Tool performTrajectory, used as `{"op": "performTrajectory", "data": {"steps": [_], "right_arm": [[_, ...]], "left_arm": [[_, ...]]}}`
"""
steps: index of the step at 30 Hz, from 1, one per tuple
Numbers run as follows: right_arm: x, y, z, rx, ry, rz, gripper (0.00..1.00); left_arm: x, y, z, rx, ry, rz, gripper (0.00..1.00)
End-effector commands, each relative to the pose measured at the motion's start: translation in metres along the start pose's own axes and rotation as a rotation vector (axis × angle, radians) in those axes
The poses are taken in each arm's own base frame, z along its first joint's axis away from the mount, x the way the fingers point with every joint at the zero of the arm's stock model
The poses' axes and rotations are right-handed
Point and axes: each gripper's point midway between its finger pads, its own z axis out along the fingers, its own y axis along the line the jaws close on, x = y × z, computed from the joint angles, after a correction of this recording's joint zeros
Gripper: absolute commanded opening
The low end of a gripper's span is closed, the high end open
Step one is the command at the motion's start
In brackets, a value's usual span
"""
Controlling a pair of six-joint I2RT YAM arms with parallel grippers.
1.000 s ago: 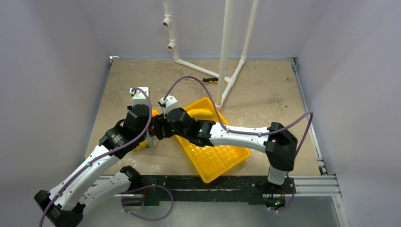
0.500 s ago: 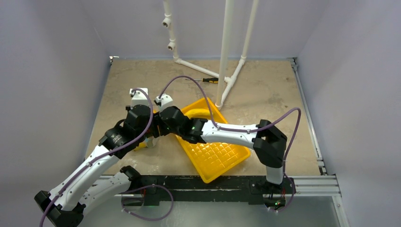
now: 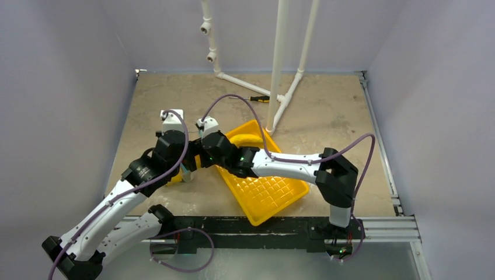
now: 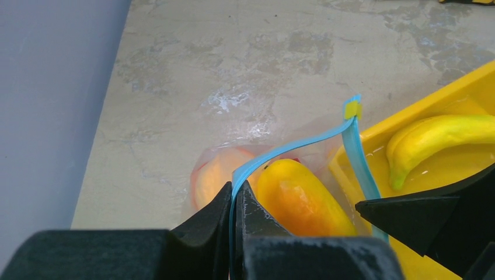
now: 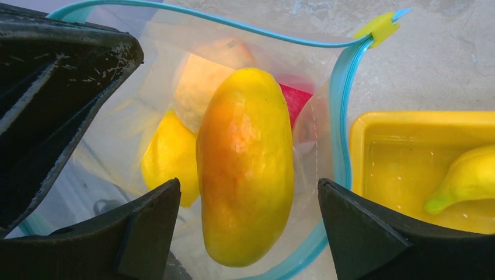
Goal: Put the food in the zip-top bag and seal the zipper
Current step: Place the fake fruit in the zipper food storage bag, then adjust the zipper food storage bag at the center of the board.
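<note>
The zip-top bag [image 5: 146, 87] hangs open beside the tray, and my left gripper [image 4: 236, 189] is shut on its teal-blue zipper [image 4: 303, 142], holding one side of the mouth up. My right gripper [image 5: 248, 186] is open over the mouth. An orange-yellow mango [image 5: 245, 163] sits between its fingers, with a gap on each side. Deeper inside lie a lemon [image 5: 169, 154], a peach-coloured fruit [image 5: 195, 81] and a red apple [image 5: 295, 96]. A banana [image 5: 467, 175] lies in the yellow tray [image 5: 408, 119]. In the top view both wrists [image 3: 190, 166] meet at the tray's left corner.
The yellow gridded tray [image 3: 274, 192] lies askew at mid-table with the banana [image 3: 248, 140] at its far end. White pipes [image 3: 277, 70] rise just behind it. A black-and-yellow screwdriver [image 3: 257, 98] lies near their foot. The left arm's finger [image 5: 58, 87] crowds the bag mouth.
My right gripper's jaws have spread wider, away from the mango. The right gripper stayed almost in place over the bag, the arm's elbow swinging in. The left arm has not moved.
</note>
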Motion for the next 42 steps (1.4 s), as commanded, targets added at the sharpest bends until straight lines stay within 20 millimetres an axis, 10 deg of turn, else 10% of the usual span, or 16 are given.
{"op": "performTrajectory", "data": {"steps": [1,10,28,42], "right_arm": [[-0.042,0.027,-0.031,-0.073,-0.124,0.054,0.89],[-0.056,0.006,-0.061,0.002,-0.189,0.127,0.87],[-0.018,-0.057,-0.033,0.182,-0.105,0.23,0.6],[-0.009,-0.044,-0.018,0.06,-0.083,0.257,0.51]], "left_arm": [[-0.012,-0.022,0.001,0.086,-0.034,-0.063,0.0],[-0.012,-0.022,0.001,0.086,-0.034,-0.063,0.0],[-0.012,-0.023,0.001,0.091,-0.031,-0.061,0.0],[-0.011,-0.024,0.002,0.092,-0.027,-0.056,0.0]]}}
